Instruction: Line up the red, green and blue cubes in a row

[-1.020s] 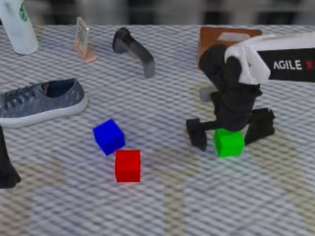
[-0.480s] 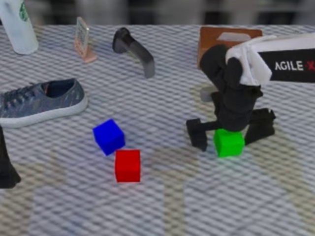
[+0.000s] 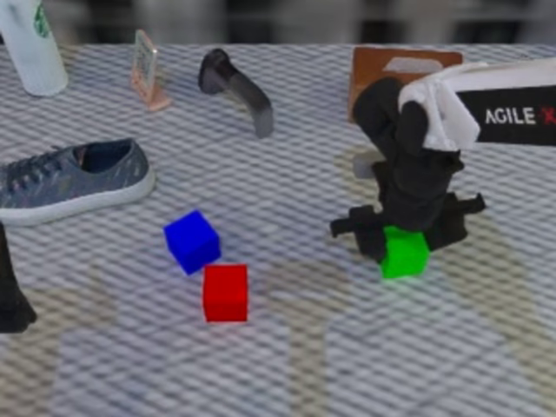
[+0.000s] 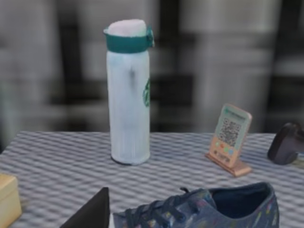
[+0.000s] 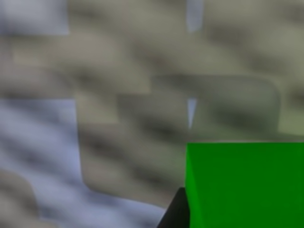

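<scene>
The green cube [image 3: 405,253] sits right of centre on the table, and my right gripper [image 3: 408,238] reaches down over it, shut on the green cube with a finger pressed to each side. The right wrist view shows the green cube [image 5: 244,185] close up, a dark fingertip [image 5: 176,213] against its side. The blue cube [image 3: 191,241] and the red cube [image 3: 226,293] lie left of centre, almost touching at a corner, with the red one nearer the front. At the table's left edge my left gripper [image 3: 10,304] stays parked, open; one fingertip [image 4: 92,213] shows in its wrist view.
A dark blue sneaker [image 3: 74,178] lies at the left. A white bottle [image 3: 33,43], a small QR-code stand [image 3: 148,69] and a black handle-shaped object [image 3: 236,87] stand along the back. A brown tissue box [image 3: 391,62] sits behind the right arm.
The right gripper's fingers have closed inward from either side onto the green cube. The blue and red cubes and the left arm have not moved.
</scene>
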